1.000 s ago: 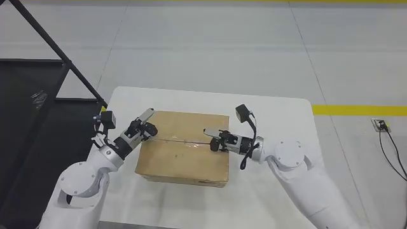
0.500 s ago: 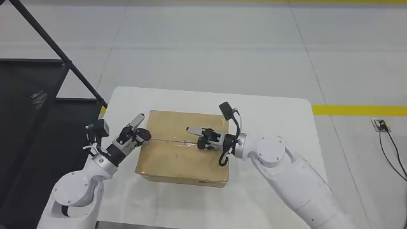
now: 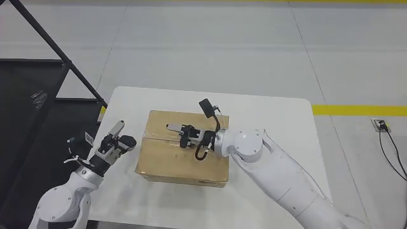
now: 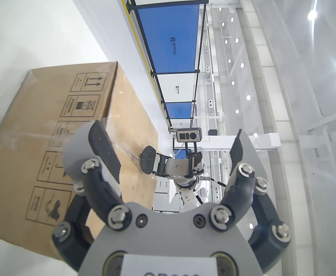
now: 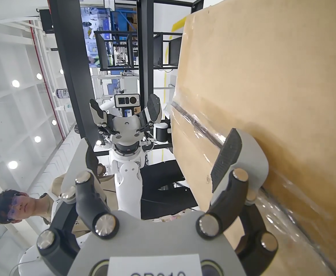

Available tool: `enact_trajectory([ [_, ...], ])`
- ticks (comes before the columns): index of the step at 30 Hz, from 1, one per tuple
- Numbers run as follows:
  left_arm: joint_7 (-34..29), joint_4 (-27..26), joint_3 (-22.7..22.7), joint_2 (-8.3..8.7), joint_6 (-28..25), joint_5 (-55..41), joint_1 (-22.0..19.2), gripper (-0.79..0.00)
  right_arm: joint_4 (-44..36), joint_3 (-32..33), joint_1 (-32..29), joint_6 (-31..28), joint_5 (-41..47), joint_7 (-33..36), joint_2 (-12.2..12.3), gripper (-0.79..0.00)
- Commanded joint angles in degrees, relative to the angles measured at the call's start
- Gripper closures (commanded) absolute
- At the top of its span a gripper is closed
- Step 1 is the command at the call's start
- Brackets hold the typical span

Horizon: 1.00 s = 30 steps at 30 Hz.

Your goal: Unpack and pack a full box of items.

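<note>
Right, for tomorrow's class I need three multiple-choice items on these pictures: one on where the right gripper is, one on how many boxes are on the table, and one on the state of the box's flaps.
1. Where is the right gripper?
A. Over the top of the cardboard box, by its taped seam
B. Beside the box's left end
C. Down inside the box

2. How many cardboard boxes stand on the table?
A. Three
B. One
C. Two

3. What state are the box's top flaps in?
A. Standing open
B. Torn off
C. Shut, with clear tape along the seam

Answers:
1 A: the top view shows it over the box's top at the seam.
2 B: a single box sits on the white table top.
3 C: the top lies flat, and glossy tape runs along the seam.
</note>
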Motion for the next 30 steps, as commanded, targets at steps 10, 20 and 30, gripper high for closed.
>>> enact_trajectory([
  [10,-0.4,-1.1,-4.1,0.30,-2.6,-3.3,5.7,-0.785,8.3,-6.1,4.9,-2.1,3.8,-3.1,-6.5,-0.785],
  [20,-1.6,-1.0,-6.6,0.47,-4.7,-5.8,9.2,-0.785,15.0,-10.0,7.7,-5.3,5.4,-9.1,-12.9,-0.785],
  [30,-2.9,-0.7,-7.4,0.60,-5.9,-7.5,10.7,-0.785,18.7,-10.9,9.5,-6.1,3.8,-9.6,-16.8,-0.785],
])
